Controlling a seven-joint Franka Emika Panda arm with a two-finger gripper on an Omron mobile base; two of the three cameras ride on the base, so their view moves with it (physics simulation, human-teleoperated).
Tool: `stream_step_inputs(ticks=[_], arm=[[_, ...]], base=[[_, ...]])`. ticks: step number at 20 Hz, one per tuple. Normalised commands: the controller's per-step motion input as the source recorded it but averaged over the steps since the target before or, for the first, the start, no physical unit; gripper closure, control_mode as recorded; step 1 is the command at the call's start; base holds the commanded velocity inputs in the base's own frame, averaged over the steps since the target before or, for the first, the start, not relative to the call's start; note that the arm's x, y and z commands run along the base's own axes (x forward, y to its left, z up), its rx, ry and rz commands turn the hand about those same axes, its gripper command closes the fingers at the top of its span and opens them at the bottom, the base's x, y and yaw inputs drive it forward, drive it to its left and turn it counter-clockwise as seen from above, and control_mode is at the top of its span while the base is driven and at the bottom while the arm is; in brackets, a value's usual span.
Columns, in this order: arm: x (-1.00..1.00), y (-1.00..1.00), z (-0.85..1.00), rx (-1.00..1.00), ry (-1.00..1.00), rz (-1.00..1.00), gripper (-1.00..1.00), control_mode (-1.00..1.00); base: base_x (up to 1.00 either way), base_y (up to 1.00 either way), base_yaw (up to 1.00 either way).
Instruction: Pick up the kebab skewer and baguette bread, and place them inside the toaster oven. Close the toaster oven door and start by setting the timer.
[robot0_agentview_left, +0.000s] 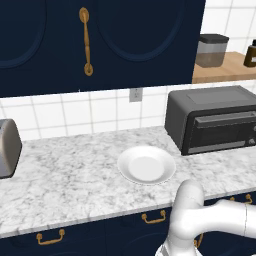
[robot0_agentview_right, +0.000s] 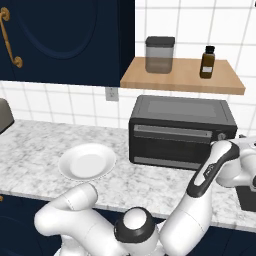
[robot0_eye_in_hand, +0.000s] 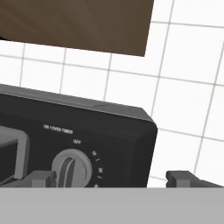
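toaster oven (robot0_eye_in_hand: 87, 131), "ON / OVEN TIMER", "OFF"

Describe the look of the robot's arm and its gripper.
The arm is glossy white, built of rounded tubular links with dark grey joint caps and a black band along its forearm. No cables show. The gripper ends in two small, dark, blocky finger tips.

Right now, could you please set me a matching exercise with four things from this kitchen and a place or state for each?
Things:
1. toaster oven door
2. white plate
3. gripper
4. brown bottle

Places or states:
A. on the wooden shelf
B. shut
C. open, at the timer dial
D. empty, on the marble counter

Pairs: 1-B, 2-D, 3-C, 4-A
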Motion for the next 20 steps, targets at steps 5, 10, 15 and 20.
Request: stream_step_inputs(ticks=[5, 10, 15, 20], arm=[[0.08, 0.07, 0.00, 0.04, 0.00, -0.03, -1.00, -1.00], [0.07, 0.13, 0.00, 0.04, 0.00, -0.02, -1.00, -1.00], [0.13, 0.04, 0.00, 0.03, -0.01, -0.01, -1.00, -1.00], [0.15, 0.00, 0.00, 0.02, -0.03, 0.00, -1.00, -1.00]], base=[[0.00, 0.00, 0.00], [0.00, 0.00, 0.00], [0.00, 0.00, 0.00], [0.00, 0.00, 0.00]])
